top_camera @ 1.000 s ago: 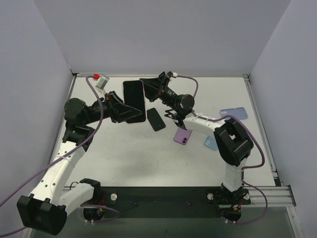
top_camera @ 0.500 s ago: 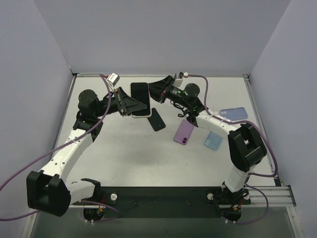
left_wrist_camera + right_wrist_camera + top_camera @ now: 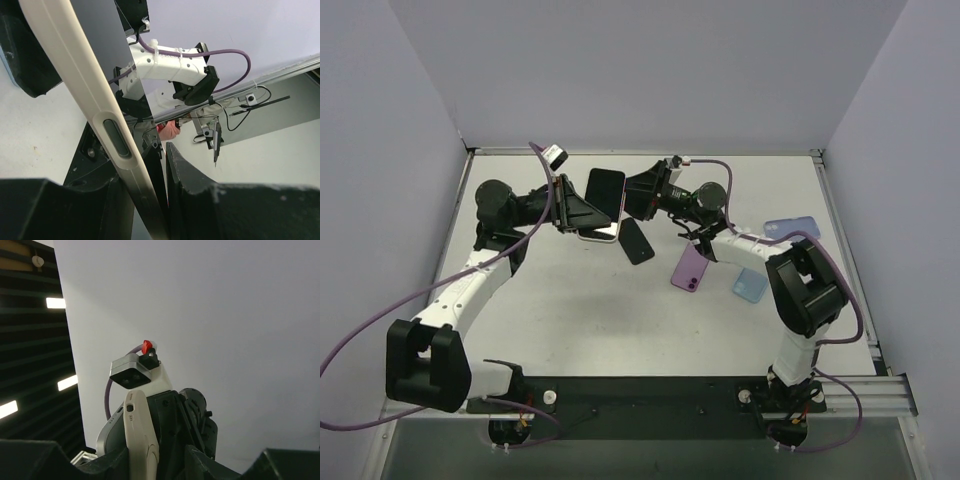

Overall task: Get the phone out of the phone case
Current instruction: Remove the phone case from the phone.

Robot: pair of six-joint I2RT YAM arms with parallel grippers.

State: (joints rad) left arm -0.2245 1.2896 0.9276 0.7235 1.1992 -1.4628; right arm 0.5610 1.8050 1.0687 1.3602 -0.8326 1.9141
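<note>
Two grippers meet mid-air. We see the left gripper point(image 3: 584, 212) clamped on the phone case point(image 3: 107, 130), phone point(image 3: 606, 190) inside; the right gripper point(image 3: 642, 192) has its fingers apart.

Phone point(image 3: 605, 192) steeper, more edge-on.

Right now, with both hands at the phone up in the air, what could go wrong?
1. The left hand clamps the cased phone by its front and back, above the table. Prying could twist it loose and drop it near the black phone.
2. The right wrist view shows a gap between the cream case and one finger, so the right hand may slip off.
</note>
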